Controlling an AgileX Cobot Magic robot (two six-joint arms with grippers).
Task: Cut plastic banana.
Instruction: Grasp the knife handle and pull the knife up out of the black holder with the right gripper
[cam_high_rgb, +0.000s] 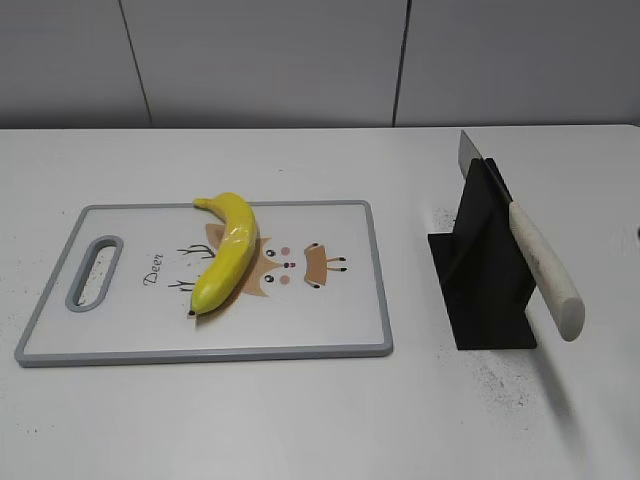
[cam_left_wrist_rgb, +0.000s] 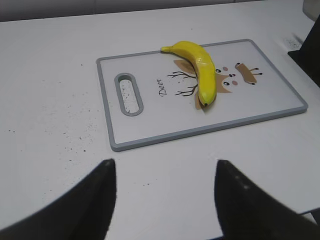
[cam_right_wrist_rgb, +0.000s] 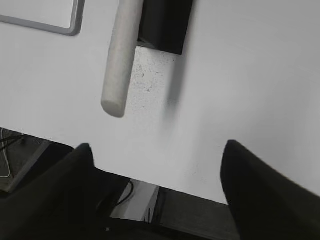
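Note:
The plastic banana (cam_high_rgb: 229, 251) is glossy yellow and curved. It lies on a white cutting board (cam_high_rgb: 330, 310) with a grey rim and a deer drawing, and it shows in the left wrist view (cam_left_wrist_rgb: 200, 70) too. A knife (cam_high_rgb: 543, 270) with a pale handle rests tilted in a black stand (cam_high_rgb: 484, 290) to the right of the board; its handle shows in the right wrist view (cam_right_wrist_rgb: 121, 55). My left gripper (cam_left_wrist_rgb: 162, 167) is open and empty, near the board's front edge. My right gripper (cam_right_wrist_rgb: 157, 150) is open and empty, in front of the knife handle.
The board (cam_left_wrist_rgb: 150, 135) has a handle slot (cam_left_wrist_rgb: 128, 93) at its left end. Small dark specks lie on the white table (cam_high_rgb: 300, 420). The table's front edge (cam_right_wrist_rgb: 165, 187) runs just under my right gripper. A grey wall stands behind the table.

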